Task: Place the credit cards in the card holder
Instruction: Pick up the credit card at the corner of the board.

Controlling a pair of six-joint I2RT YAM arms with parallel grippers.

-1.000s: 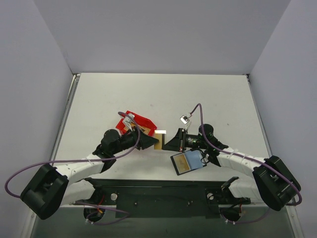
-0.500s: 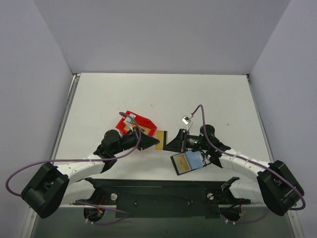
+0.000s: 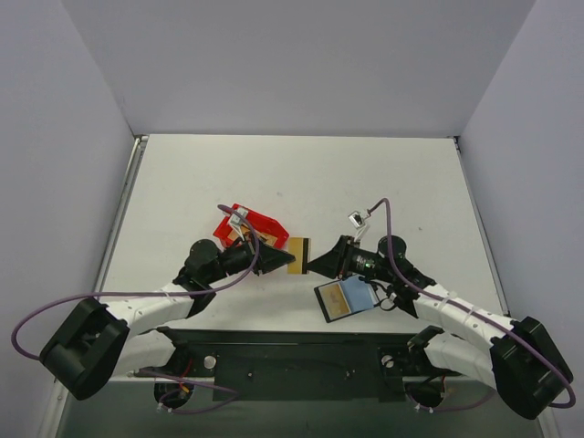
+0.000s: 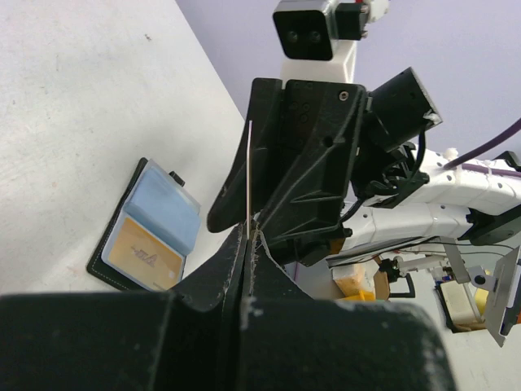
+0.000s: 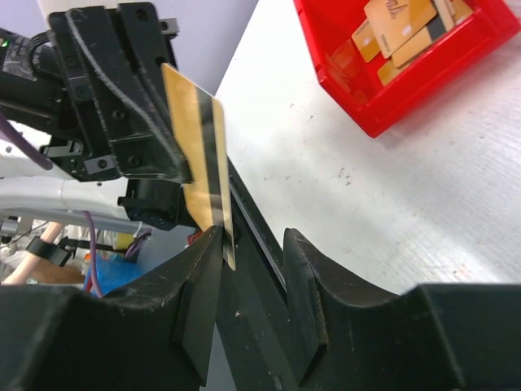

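The white table (image 3: 301, 173) is stretching wide and bare toward the far grey walls. All the things are sitting close together near its front edge, by the arms. The two arms are reaching in toward each other, and their tips are almost meeting in the middle.

The left gripper (image 3: 285, 262) is pinching a thin gold-tan card with a dark stripe (image 3: 298, 255). Its fingers are pressing tight together on one end of the card. The card is being held about flat up in the air, right between the two grippers. The dark stripe is running along one long side of it.

The right gripper (image 5: 252, 244) is keeping its fingers apart, with a clear gap between them. A corner of the card is poking into that gap, just beside one finger. I cannot tell if it is touching that finger.

The flat black folding wallet (image 3: 345, 298) is lying open on the table, close to the front edge and partly under the right arm. Its pale grey-blue inside is facing up. Another gold-tan card (image 4: 145, 254) is sitting in it, under a clear pocket.

The red plastic bin (image 3: 251, 226) is sitting on the table on the far side of the left arm, partly hidden by it. Several loose gold-tan cards (image 5: 399, 24) are lying in a heap inside the bin, and some are showing a dark stripe.
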